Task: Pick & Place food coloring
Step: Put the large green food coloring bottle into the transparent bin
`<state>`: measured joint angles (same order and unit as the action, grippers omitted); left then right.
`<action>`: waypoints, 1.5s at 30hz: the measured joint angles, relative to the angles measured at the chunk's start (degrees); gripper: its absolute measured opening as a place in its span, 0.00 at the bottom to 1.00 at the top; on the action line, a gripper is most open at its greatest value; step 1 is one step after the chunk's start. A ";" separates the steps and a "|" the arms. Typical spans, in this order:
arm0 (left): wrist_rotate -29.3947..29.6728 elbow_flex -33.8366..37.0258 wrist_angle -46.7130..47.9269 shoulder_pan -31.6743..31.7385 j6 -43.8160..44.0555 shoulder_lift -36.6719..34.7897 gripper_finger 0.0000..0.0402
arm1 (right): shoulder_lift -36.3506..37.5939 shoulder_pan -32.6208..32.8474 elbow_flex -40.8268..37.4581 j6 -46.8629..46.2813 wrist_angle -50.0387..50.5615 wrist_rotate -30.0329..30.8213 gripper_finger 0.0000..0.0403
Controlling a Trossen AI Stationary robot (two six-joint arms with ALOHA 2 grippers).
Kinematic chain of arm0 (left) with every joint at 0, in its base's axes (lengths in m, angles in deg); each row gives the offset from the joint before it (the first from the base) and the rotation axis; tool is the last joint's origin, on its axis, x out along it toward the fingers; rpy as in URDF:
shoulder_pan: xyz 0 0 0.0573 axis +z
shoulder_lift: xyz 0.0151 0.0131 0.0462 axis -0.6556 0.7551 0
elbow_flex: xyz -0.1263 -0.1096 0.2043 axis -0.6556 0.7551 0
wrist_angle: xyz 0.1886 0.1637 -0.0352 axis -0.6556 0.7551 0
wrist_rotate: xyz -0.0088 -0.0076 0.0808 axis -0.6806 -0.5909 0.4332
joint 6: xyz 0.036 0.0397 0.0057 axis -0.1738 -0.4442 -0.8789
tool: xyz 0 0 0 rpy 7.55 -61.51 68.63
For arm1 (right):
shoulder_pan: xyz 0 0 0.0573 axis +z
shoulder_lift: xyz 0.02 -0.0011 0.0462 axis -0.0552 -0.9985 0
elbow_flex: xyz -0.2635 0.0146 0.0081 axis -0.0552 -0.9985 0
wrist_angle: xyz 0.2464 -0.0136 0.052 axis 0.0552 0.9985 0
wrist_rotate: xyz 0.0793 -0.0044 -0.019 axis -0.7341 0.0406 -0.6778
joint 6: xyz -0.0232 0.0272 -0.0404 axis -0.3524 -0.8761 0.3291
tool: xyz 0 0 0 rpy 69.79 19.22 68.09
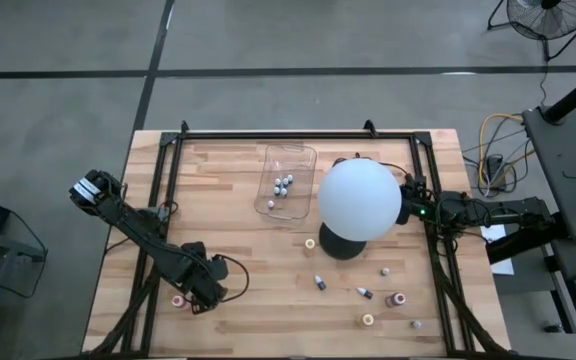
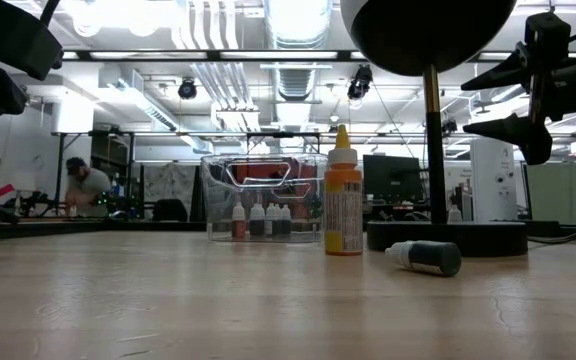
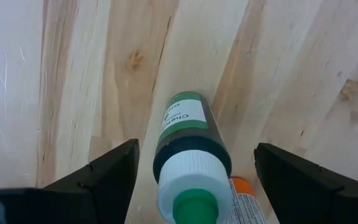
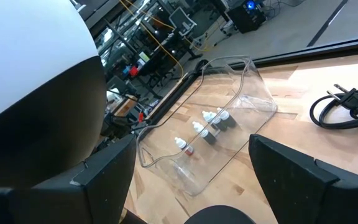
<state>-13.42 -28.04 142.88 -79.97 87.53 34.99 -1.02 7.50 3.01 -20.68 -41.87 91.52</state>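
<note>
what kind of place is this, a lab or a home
Most likely a robotics lab or workshop: a wooden table with black framing, concrete floor, ceiling ducts and strip lights, monitors and a person at a bench behind, plus a floor fan.

Wooden table [image 1: 238, 300]: tray [image 1: 286, 180], globe [image 1: 359, 200], bottles [image 1: 366, 292]

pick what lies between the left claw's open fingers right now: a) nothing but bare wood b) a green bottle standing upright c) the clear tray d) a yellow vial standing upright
b: the left wrist view shows the left claw open, its fingers either side of a green bottle with a white collar standing upright on the wooden table, not yet gripped.
</note>
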 joint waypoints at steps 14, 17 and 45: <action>0.22 0.00 -0.77 0.00 1.31 0.00 0.71 | 0.00 0.00 0.02 -0.02 0.00 -0.01 0.75; 0.24 0.00 -0.79 0.00 1.21 0.00 0.71 | 0.01 0.00 0.00 -0.01 0.00 -0.01 0.75; 0.13 -0.13 -1.30 0.82 -1.20 -0.06 0.29 | 0.00 0.00 0.00 0.00 0.00 -0.02 0.75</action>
<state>-13.29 -28.18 141.58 -79.15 86.33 34.94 -1.02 7.50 3.01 -20.69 -41.87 91.50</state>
